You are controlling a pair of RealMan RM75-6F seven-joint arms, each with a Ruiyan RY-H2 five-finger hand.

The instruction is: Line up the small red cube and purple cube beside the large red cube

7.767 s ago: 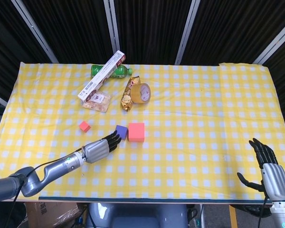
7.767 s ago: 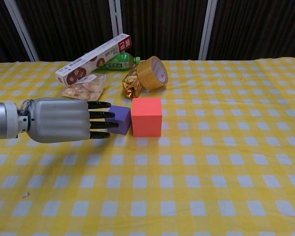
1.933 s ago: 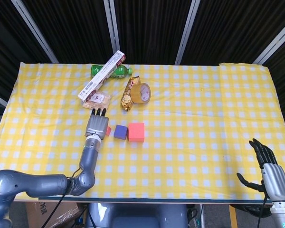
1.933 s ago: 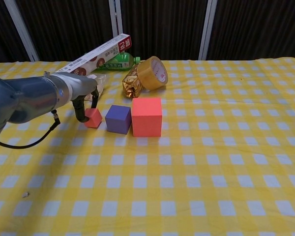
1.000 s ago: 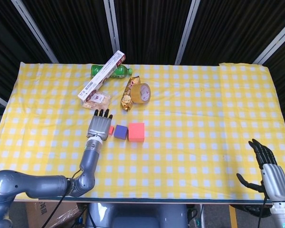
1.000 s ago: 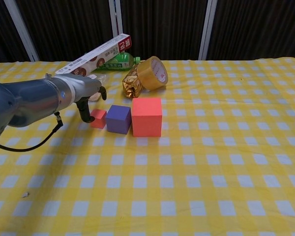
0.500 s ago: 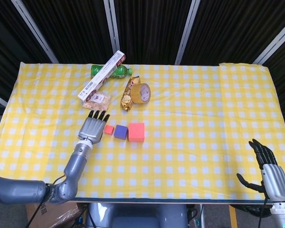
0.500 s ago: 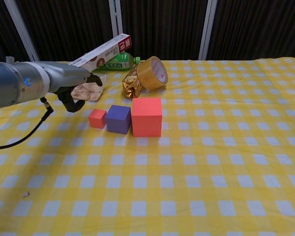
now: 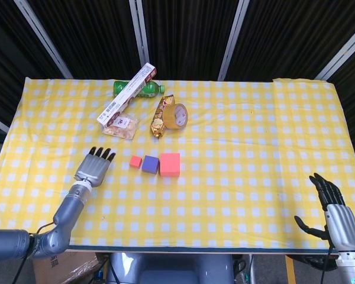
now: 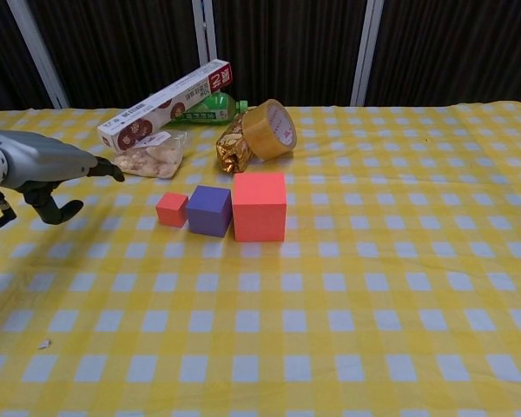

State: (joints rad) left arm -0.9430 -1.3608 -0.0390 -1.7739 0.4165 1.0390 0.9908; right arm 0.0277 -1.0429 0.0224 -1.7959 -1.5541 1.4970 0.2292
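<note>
row: small red cube [image 9: 136, 161], purple cube [image 9: 150, 164], large red cube [image 9: 170, 165] lined up, purple touching large red
left hand [image 9: 94, 167]: mine, empty, fingers spread, left of small red cube
right hand [image 9: 334, 211]: fingers apart, idle
step: looks done; next I'd just park

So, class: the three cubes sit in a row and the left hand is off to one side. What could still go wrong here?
1. The left hand is near the small red cube; a careless sweep could break the row.
2. A knock could push the purple cube away from the large red cube.
3. The snack bag lies close behind.
</note>
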